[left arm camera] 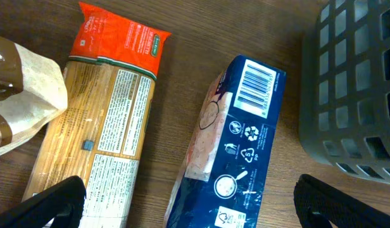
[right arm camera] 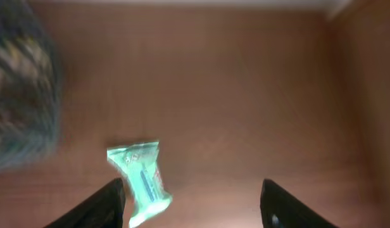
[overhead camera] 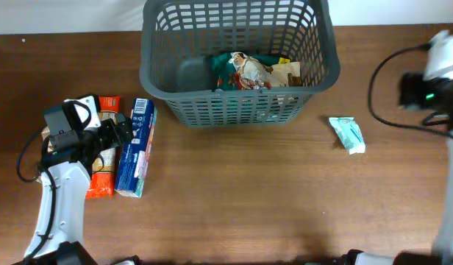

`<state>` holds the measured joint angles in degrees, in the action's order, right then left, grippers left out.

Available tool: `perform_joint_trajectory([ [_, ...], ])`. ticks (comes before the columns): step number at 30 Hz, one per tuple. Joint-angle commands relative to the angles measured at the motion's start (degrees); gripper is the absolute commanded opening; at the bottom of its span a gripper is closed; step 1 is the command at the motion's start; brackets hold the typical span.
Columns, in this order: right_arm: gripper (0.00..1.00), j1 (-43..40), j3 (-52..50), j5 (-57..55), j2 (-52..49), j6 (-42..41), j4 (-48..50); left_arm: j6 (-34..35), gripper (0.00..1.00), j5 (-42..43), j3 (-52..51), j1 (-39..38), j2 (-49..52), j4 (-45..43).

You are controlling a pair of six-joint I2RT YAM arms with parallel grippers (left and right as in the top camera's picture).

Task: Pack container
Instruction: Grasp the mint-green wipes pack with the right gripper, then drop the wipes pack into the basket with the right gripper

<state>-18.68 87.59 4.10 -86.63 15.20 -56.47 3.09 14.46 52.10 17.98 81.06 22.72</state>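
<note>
At the left end of the wooden table (overhead camera: 248, 199), the left gripper (overhead camera: 115, 132) hangs over two long packets lying side by side. Its jaws are spread wide and empty. In the wrist view one finger (left arm camera: 56, 202) sits above the orange-topped pasta packet (left arm camera: 113, 126) and the other above bare wood right of the blue packet (left arm camera: 233, 152). Neither finger touches a packet. A crumpled brown paper bag (left arm camera: 21, 88) lies just left of the pasta packet, overlapping its edge. From overhead the pasta packet (overhead camera: 100, 182) and the blue packet (overhead camera: 136, 147) run near to far, slightly apart, with the blue one on the right. The container (overhead camera: 234, 110) stands at the far middle of the table, close to the far end of the blue packet, and its slotted corner (left arm camera: 353, 95) shows in the left wrist view. Inside it lie several food packets, among them a colourful crinkled one (overhead camera: 248, 70) and a beige one (overhead camera: 289, 72). Right of the container, apart from it, a small mint-green packet (overhead camera: 348, 135) lies flat on the wood. Further right is the right arm (overhead camera: 436, 73). Its gripper (right arm camera: 192, 196) is released, its fingers wide apart and holding nothing, with the green packet (right arm camera: 141, 180) just inside the left finger and the blurred container (right arm camera: 21, 95) at the left edge.
</note>
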Motion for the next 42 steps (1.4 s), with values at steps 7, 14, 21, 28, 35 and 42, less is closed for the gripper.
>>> perform_joint_trajectory([
  [7, 0.76, 4.2, -12.4, 3.5, -15.3, 1.6, 4.8, 0.5, 0.99, 0.6, 0.9, 0.2, 0.3, -0.1],
  [14, 0.81, 4.8, -12.4, 2.8, -25.6, 7.1, 7.0, 0.5, 0.99, 0.6, 0.9, 0.2, 0.3, -0.1],
  [21, 0.03, 4.8, -12.3, 3.0, -28.5, 5.9, 8.5, 0.5, 0.99, 0.6, 0.9, 0.2, 0.3, -0.1],
  [28, 0.04, 3.7, -0.9, 4.5, -26.5, -1.0, -1.0, 0.5, 0.99, 0.6, 0.9, 0.2, 0.3, -0.1],
  [35, 0.04, 3.2, 30.5, 12.4, -22.0, -5.2, -18.3, 0.5, 0.99, 0.6, 0.9, 0.2, 0.3, -0.1],
  [42, 0.03, 12.2, 59.0, 13.5, -18.6, -4.9, -28.2, 0.5, 0.99, 0.6, 0.9, 0.2, 0.3, -0.1],
])
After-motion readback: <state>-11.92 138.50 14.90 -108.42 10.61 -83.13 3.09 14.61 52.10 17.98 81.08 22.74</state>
